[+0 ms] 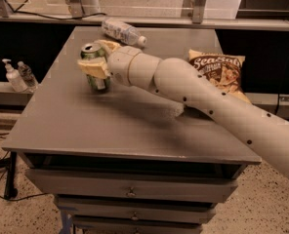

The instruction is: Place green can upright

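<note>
The green can (98, 81) stands upright on the grey table (86, 126), at its left side toward the back, with its silver top and pull tab facing up. My gripper (92, 56) reaches in from the right and is opening around the can's upper half. One yellowish finger (93, 68) crosses the can's front and the other sits behind it. The can's bottom rests on the tabletop. My long cream arm (208, 101) runs across the table from the lower right.
A clear plastic bottle (121, 31) with a white cap lies on its side at the table's back edge. A chip bag (217, 69) lies at the right, partly under my arm. Drawers are below the tabletop. Two small bottles (17, 74) stand on a shelf at the left.
</note>
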`<action>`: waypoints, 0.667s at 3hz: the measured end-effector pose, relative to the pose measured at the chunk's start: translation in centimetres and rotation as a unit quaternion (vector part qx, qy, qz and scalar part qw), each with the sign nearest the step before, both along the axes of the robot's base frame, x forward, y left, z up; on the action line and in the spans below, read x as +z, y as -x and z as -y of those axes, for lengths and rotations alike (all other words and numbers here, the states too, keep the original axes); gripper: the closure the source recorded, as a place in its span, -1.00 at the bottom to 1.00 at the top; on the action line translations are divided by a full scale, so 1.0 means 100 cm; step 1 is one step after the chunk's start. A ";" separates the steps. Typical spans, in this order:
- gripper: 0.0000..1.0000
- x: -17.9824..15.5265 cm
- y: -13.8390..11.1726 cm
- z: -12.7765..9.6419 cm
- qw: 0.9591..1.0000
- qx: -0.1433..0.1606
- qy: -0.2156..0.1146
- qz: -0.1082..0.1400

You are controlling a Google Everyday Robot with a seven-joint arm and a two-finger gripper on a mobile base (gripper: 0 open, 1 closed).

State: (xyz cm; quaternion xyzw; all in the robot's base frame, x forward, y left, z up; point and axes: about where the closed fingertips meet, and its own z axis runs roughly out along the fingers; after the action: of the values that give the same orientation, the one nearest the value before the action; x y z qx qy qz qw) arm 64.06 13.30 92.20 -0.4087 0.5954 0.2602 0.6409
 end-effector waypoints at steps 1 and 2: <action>-0.27 -0.002 0.001 0.000 1.000 -0.002 0.001 -0.003; -0.74 -0.003 0.001 0.000 1.000 -0.003 0.003 -0.006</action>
State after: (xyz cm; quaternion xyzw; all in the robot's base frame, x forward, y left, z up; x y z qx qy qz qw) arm 63.98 13.27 91.87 -0.4070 0.6012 0.2589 0.6371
